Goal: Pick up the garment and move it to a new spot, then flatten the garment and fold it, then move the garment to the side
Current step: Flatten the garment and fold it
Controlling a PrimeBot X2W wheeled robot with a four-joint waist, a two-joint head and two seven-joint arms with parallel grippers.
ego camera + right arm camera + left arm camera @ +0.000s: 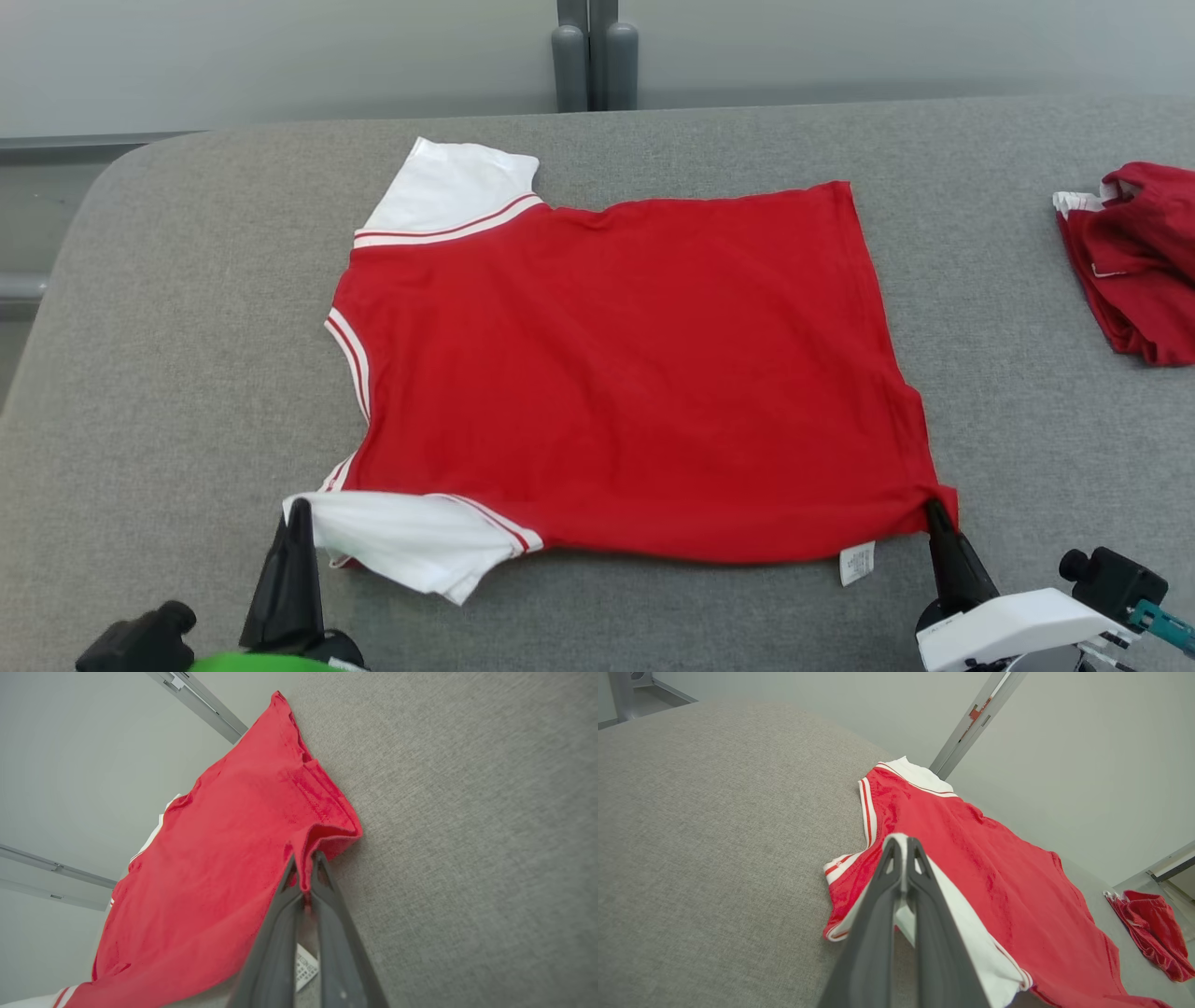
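The garment [616,373] is a red T-shirt with white, red-striped sleeves, lying spread out on the grey table [187,373], collar side to the left. My left gripper [299,509] is shut on the edge of the near white sleeve [411,541]; in the left wrist view the white cloth sits pinched between the fingers of the left gripper [903,842]. My right gripper [934,511] is shut on the near red hem corner, and the right wrist view shows the red fabric [224,858] caught in the right gripper [306,858]. A white care label [857,563] sticks out at the near edge.
A second red garment [1134,261] lies crumpled at the table's right side, also visible as a red heap [1150,931] in the left wrist view. A grey post [595,56] stands behind the table's far edge. Bare grey tabletop surrounds the shirt on the left and front.
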